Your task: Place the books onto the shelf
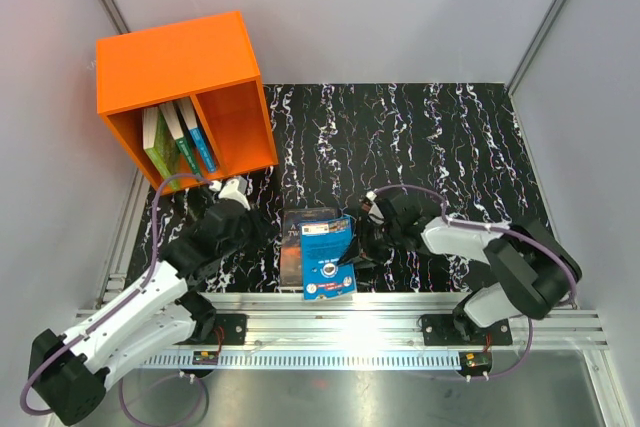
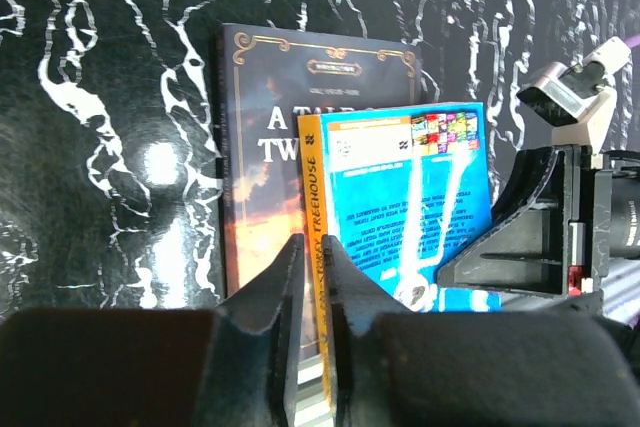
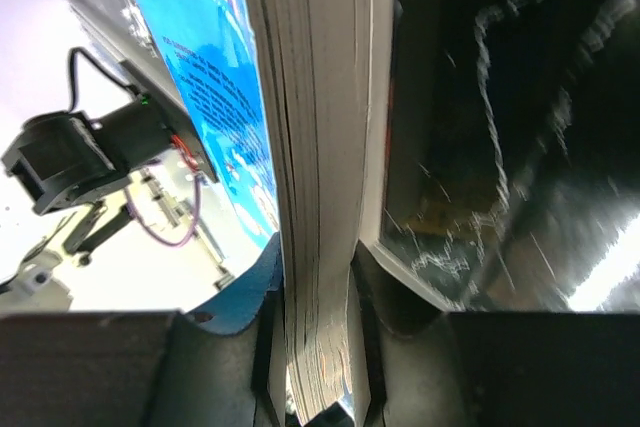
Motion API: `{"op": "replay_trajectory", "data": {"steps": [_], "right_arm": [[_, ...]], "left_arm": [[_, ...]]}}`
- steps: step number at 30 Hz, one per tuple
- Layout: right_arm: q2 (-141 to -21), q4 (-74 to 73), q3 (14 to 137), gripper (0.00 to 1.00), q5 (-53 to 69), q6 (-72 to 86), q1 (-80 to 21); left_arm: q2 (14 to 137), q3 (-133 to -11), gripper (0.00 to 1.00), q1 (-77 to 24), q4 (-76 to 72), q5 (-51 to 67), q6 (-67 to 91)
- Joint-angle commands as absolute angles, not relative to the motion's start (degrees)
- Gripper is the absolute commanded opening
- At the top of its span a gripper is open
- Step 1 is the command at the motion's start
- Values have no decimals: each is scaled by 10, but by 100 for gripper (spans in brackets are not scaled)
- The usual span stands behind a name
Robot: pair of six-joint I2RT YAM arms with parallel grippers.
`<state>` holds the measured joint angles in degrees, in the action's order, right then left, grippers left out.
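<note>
Down at the lower left of the overhead view, the left arm [image 1: 150,302] rises from its base and bends toward the middle of the frame. The right arm [image 1: 500,247] folds in from the lower right toward the same spot. The right tool [image 3: 316,282] is closed on the page edge of the blue book [image 1: 328,252], one finger on each side of the block. The left tool [image 2: 312,247] stands at a narrow slit with that book's yellow spine showing in the gap. Whether it pinches the spine I cannot tell.

That spine reads "STOREY TREEHOUSE". The dark book [image 2: 270,147] beneath it shows "A TAL" and "TW" in pale capitals inside a gold border.

Both books lie at centre frame on a black surface [image 1: 430,147] veined with white. An aluminium rail [image 1: 400,307] runs along its near edge, and pale grey walls [image 1: 350,7] close it in. The orange shelf [image 1: 175,62] sits at the upper left, well apart from them. Three books [image 1: 180,142], green, teal and blue, lean in its left-hand compartment.
</note>
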<state>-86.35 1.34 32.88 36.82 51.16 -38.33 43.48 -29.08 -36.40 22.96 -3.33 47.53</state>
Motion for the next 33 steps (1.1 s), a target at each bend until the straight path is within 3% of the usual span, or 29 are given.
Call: {"op": "replay_trajectory", "data": {"steps": [1, 11, 12, 15, 27, 31, 33], "right_arm": [[-801, -118, 357, 0, 299, 468, -388], [-681, -229, 446, 0, 296, 458, -388], [-667, -238, 453, 0, 297, 459, -388], [-643, -243, 475, 0, 303, 464, -388], [-563, -75, 439, 0, 329, 592, -388], [-542, -29, 405, 0, 321, 627, -388], [-536, -22, 392, 0, 316, 632, -388]], "left_arm": [[419, -288, 19, -367, 193, -3, 460], [382, -265, 62, -367, 85, 121, 469], [385, -261, 69, -366, 62, 143, 478], [400, -246, 73, -365, -17, 209, 511], [439, -156, 73, -366, -252, 319, 633], [448, -126, 64, -365, -350, 337, 689], [447, -120, 49, -365, -392, 339, 703]]}}
